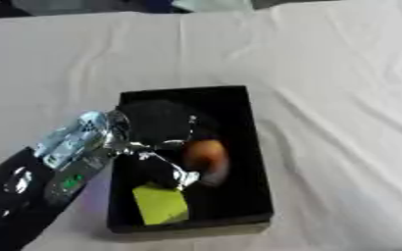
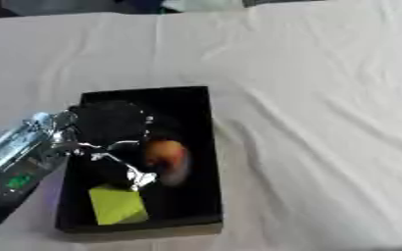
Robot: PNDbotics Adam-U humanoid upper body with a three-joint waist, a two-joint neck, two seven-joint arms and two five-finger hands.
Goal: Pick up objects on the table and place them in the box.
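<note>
I see the black box lying open on the white-covered desk, long side running roughly 12 to 6 o'clock. Inside it, a yellow-green block sits tilted at the 7 o'clock corner. A blurred orange-brown rounded object shows mid-box, toward 3 o'clock; I cannot tell whether it rests there.

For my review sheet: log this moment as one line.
left hand over box | orange thing at fingers, blurred | yellow block in box | right hand unseen
</note>
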